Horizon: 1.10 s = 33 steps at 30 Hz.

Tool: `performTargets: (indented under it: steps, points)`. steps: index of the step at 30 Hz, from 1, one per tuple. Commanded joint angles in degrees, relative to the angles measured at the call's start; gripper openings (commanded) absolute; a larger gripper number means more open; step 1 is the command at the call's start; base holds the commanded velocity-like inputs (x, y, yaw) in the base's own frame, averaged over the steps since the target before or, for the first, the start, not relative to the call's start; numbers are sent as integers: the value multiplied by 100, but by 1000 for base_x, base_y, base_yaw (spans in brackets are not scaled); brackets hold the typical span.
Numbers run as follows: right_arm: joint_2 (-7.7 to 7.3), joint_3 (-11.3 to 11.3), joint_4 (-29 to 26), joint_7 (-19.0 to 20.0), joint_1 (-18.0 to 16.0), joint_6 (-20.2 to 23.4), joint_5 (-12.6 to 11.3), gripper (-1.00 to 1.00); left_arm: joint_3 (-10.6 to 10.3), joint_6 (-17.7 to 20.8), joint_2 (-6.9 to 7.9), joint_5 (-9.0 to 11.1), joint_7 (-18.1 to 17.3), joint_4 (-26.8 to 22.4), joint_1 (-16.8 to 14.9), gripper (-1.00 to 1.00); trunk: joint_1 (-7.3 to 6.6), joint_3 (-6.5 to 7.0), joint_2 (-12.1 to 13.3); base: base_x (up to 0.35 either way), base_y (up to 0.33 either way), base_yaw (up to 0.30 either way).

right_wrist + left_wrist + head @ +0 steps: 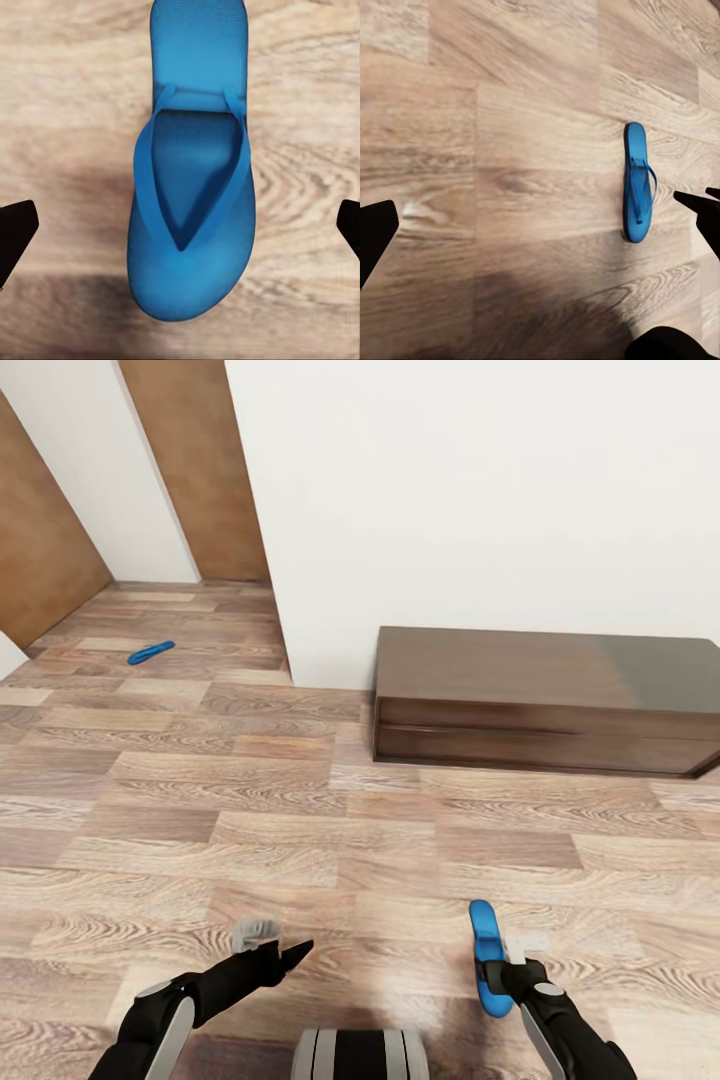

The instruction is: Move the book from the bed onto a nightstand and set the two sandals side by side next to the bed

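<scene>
Wood-plank floor [300,840] spans the bedroom; white wall [480,490] behind. Long dark dresser [545,700] stands against that wall, well ahead of both grippers. Near sandal [191,187], blue, lies flat on the planks directly under the right gripper [180,225], centred between its 2 fingers, which are spread wide and clear of it. Far sandal [151,652] lies well ahead of the left gripper [275,950]; left fingers apart, holding nothing.

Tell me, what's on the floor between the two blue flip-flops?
Nothing but bare wood floor. In the head view, one sandal lies by the right gripper, the other sandal far off near the wall.
</scene>
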Motion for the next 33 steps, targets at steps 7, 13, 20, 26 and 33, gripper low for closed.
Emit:
performTargets:
  steps: [7, 13, 20, 26, 33]
  points:
    - [0, -3, -30, -8, 0, 53, -1, 100, 37, 70, 44, 391, -16, -276, -12, 100, 9, -93, -7, 0, 0, 0]
    - [-4, -3, -32, -9, 0, 55, 2, 100, 445, 244, 509, 1908, -9, -1060, -27, 100, 9, -93, -7, 0, 0, 0]
    - [-4, -6, -32, -10, 0, 56, 2, 100, 570, 401, 669, 2315, -22, -953, -31, 100, 9, -93, -7, 0, 0, 0]
    - [-4, -11, -39, -10, 0, 56, 2, 100, 623, 504, 691, 2380, -33, -891, -33, 100, 9, -93, -7, 0, 0, 0]
    - [-5, -11, -34, -18, 0, 56, 2, 100, 624, 527, 694, 2389, -42, -880, -29, 100, 19, -182, -12, 0, 0, 0]
